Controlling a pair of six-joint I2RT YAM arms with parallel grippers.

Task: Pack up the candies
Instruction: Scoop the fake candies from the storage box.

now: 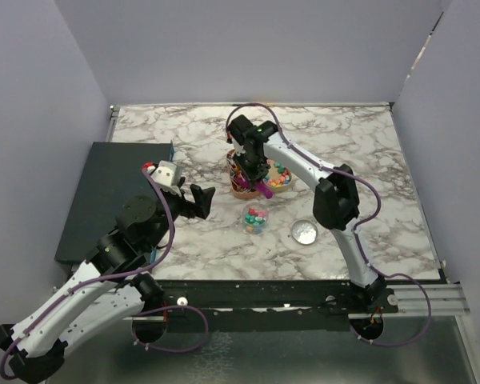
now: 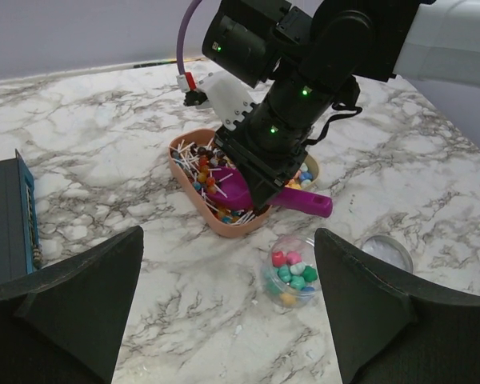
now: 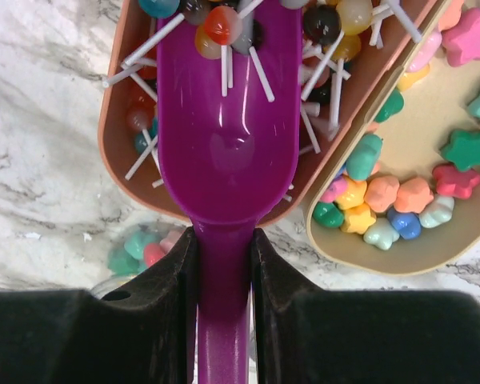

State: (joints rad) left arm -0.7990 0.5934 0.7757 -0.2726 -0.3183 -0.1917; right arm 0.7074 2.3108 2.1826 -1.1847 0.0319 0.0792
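Observation:
My right gripper [image 3: 224, 264] is shut on the handle of the purple scoop [image 3: 224, 136]. The scoop's bowl is dipped into an orange tray [image 3: 116, 104] of lollipops, and a few sticks lie across its tip. The candies [image 3: 400, 196], small star-shaped sweets in mixed colours, lie in a beige tray [image 3: 432, 256] to the right. More candies sit in a clear jar [image 2: 292, 270] on the table in front of the trays. My left gripper [image 2: 228, 312] is open and empty, left of the jar [image 1: 255, 218] and apart from it.
A round lid [image 1: 304, 231] lies to the right of the jar. A dark flat box [image 1: 112, 192] covers the table's left side. The right arm [image 1: 336, 200] arches over the trays [image 1: 238, 189]. Walls enclose the table.

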